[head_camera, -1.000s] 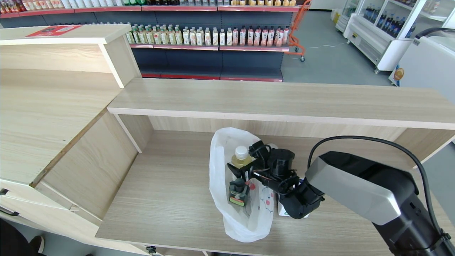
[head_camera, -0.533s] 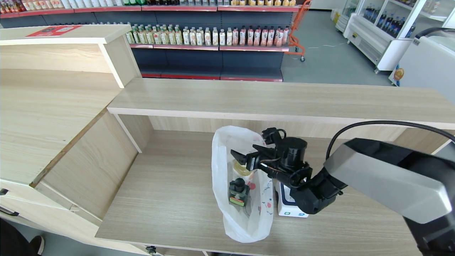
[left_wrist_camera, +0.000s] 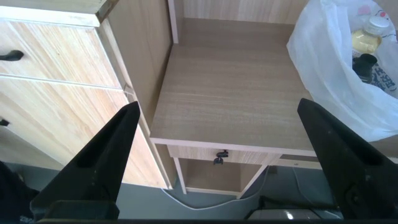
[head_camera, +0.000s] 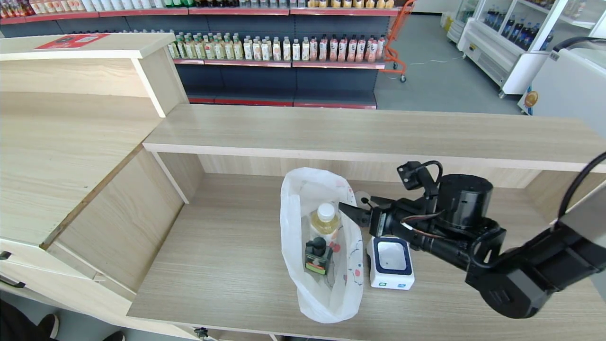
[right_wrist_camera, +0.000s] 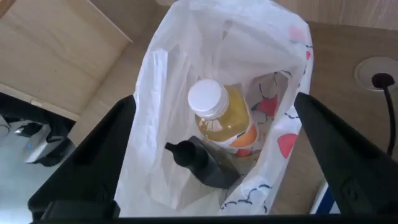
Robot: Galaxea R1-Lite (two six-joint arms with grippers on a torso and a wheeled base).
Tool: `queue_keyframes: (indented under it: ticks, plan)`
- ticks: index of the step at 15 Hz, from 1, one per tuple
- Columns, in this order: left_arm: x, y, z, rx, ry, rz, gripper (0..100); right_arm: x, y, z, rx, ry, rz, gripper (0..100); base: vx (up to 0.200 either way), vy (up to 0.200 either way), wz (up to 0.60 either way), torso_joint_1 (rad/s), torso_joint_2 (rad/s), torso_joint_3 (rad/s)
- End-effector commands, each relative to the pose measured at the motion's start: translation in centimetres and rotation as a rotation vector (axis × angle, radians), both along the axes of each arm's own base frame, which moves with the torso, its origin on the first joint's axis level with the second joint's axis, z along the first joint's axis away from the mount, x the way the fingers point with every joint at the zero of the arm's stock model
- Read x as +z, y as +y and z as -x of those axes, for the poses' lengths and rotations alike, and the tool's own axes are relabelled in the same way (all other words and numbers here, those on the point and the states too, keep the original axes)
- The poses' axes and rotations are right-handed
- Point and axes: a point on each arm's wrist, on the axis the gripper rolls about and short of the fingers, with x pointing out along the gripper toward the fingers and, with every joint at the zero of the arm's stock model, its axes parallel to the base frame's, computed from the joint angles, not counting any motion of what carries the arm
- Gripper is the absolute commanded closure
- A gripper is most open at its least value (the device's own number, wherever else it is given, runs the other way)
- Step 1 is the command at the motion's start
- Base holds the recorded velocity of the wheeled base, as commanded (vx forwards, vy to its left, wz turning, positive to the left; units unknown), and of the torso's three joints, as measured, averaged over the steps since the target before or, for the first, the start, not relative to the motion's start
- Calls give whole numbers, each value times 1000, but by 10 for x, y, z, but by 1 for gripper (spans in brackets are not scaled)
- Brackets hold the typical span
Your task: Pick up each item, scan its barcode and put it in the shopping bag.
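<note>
The right gripper (head_camera: 352, 214) hangs wide and empty at three o'clock of the thin, floppy bag (head_camera: 290, 237), whose smooth bottle (head_camera: 325, 222) looks slippery, best held below its cap.

Right end effector (head_camera: 352, 211) now off the bottle (head_camera: 325, 220), outside shopping bag (head_camera: 290, 227)

The left gripper (left_wrist_camera: 219, 109) hangs above the front edge of a pale wooden counter (left_wrist_camera: 230, 81), its two dark fingers (left_wrist_camera: 99, 162) spread wide with nothing between them. On the counter to the right stands a white plastic shopping bag (left_wrist_camera: 323, 68), mouth open. Inside it sit a bottle of yellow drink (left_wrist_camera: 367, 37) with a white cap and, touching it, a dark bottle (left_wrist_camera: 373, 65). Beside the counter are light wood drawers (left_wrist_camera: 56, 62) with a black handle (left_wrist_camera: 11, 56). A small dark latch (left_wrist_camera: 217, 158) hangs under the counter's edge, and a white cable (left_wrist_camera: 205, 202) trails below.
</note>
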Motion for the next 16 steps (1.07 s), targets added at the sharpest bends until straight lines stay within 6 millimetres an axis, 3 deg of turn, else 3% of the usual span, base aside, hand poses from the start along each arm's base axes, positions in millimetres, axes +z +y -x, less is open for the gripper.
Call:
queue_keyframes:
  ticks: [1, 3, 4, 6, 8, 9, 10, 13, 16]
  plan:
    - [0, 0, 0, 0, -1, 0, 0, 56, -58, 55, -90, -64, 0, 0, 0, 0, 0, 0, 0, 0]
    - [0, 0, 0, 0, -1, 0, 0, 82, -97, 85, -222, -90, 34, 0, 0, 0, 0, 0, 0, 0]
    - [0, 0, 0, 0, -1, 0, 0, 79, -111, 113, -271, -99, 80, 0, 0, 0, 0, 0, 0, 0]
    - [0, 0, 0, 0, -1, 0, 0, 51, -137, 176, -396, -60, 153, 0, 0, 0, 0, 0, 0, 0]
    - [0, 0, 0, 0, -1, 0, 0, 9, -154, 237, -488, -56, 196, 0, 0, 0, 0, 0, 0, 0]
    - [0, 0, 0, 0, -1, 0, 0, -11, -159, 261, -518, -91, 220, 0, 0, 0, 0, 0, 0, 0]
    - [0, 0, 0, 0, -1, 0, 0, -19, -162, 279, -566, -146, 232, 0, 0, 0, 0, 0, 0, 0]
    - [0, 0, 0, 0, -1, 0, 0, -50, -163, 309, -625, -159, 211, 0, 0, 0, 0, 0, 0, 0]
    - [0, 0, 0, 0, -1, 0, 0, -50, -163, 309, -642, -149, 193, 0, 0, 0, 0, 0, 0, 0]
